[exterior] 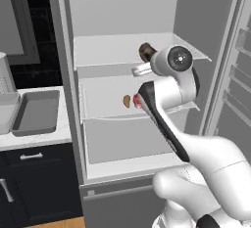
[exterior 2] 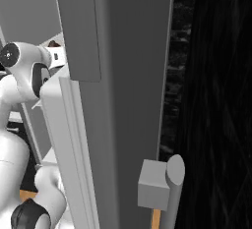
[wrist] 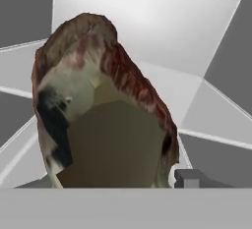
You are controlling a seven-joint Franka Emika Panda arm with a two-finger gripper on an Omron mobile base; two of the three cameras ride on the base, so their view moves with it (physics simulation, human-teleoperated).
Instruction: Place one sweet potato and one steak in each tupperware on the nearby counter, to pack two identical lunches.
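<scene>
Steak (wrist: 103,105), dark brown and lumpy, looms right against the gripper (exterior: 143,65) on the fridge's upper shelf (exterior: 108,51). Whether the jaws hold it, I cannot tell. Sweet potato (exterior: 126,101) sits one shelf lower.

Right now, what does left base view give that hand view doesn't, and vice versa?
Left base view alone: the open fridge as a whole, a sweet potato and a red steak side by side on its middle shelf, two tupperware trays on the counter to the left, and the arm. Hand view alone: a close look at the brown steak's mottled surface, with one fingertip beside it. Shared: that brown steak on the upper shelf, and the white shelves.
</scene>
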